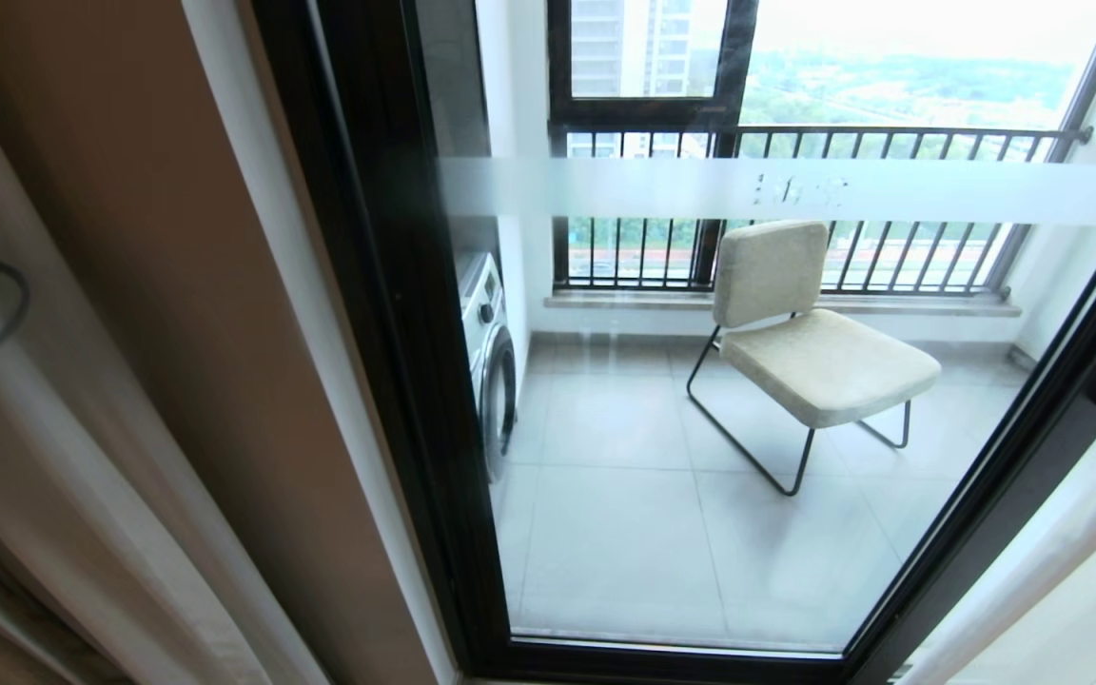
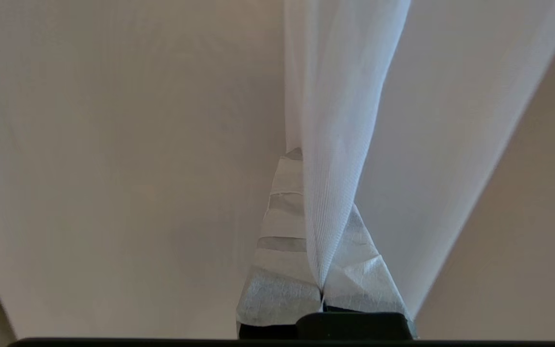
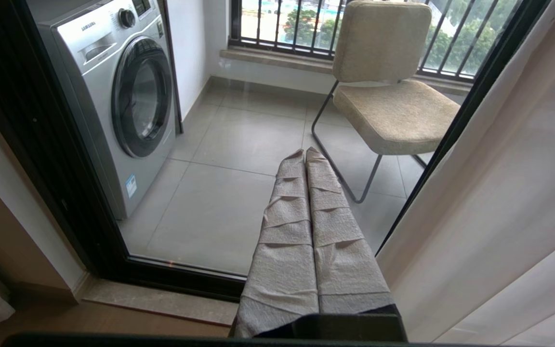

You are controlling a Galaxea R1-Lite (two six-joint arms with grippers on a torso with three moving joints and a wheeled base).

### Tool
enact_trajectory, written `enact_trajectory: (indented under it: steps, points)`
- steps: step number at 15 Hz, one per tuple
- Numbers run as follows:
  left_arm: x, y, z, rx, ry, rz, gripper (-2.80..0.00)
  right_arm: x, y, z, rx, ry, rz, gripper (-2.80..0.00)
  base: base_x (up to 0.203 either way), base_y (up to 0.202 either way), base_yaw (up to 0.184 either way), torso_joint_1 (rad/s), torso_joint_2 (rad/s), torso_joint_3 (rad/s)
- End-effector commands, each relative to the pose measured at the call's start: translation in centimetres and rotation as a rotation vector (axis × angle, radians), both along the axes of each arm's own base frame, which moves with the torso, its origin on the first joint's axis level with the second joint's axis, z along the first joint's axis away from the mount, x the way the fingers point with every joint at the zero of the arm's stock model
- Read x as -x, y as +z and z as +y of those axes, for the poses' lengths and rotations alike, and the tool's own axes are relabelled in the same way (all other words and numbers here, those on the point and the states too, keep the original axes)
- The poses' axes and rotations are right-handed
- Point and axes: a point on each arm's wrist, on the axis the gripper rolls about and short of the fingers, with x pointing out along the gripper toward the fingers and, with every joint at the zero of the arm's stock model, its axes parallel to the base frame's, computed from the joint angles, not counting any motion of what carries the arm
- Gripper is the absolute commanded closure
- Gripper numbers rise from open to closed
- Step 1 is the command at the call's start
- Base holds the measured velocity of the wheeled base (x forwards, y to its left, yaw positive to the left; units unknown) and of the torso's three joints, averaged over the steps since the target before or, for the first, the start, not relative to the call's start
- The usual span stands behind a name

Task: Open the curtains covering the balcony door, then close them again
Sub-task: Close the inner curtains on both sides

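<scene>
Currently your left gripper (image 2: 323, 270) pinches only a thin fold of the curtains (image 2: 340, 120); pulling abruptly may slip it free.

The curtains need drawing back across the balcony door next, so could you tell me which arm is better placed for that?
The left. Its left gripper is shut on the white sheer curtain. The right gripper is shut on nothing, pointing at the balcony door.

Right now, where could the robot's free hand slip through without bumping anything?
The middle is open: bare glass of the balcony door shows between the curtain on the left and the sheer curtain on the right. The right gripper hangs shut there. The left side is crowded: the left gripper pinches a white sheer fold.
</scene>
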Motion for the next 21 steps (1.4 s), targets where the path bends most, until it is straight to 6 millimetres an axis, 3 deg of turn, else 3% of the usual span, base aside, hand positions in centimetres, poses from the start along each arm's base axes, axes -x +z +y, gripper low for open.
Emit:
enact_trajectory:
  steps: [1, 8, 16, 21]
  points:
    - [0.1, 0.6, -0.7, -0.01, -0.019, -0.02, 0.0, 0.0, 0.0, 0.0, 0.001, 0.001, 0.001, 0.0, 0.0, 0.0, 0.0, 0.0, 0.0, 0.0]
    - [0.2, 2.6, -5.3, -0.032, -0.154, -0.076, 0.0, 0.0, 0.0, 0.0, 0.001, 0.0, 0.001, 0.0, 0.0, 0.0, 0.0, 0.0, 0.0, 0.0]
    - [2.4, 3.7, -11.9, -0.027, -0.366, -0.092, 0.0, 0.0, 0.0, 0.0, 0.001, 0.001, 0.001, 0.0, 0.0, 0.0, 0.0, 0.0, 0.0, 0.0]
    - [3.4, 4.3, -14.2, -0.025, -0.458, -0.085, 0.0, 0.0, 0.0, 0.0, 0.001, 0.001, 0.001, 0.0, 0.0, 0.0, 0.0, 0.0, 0.0, 0.0]
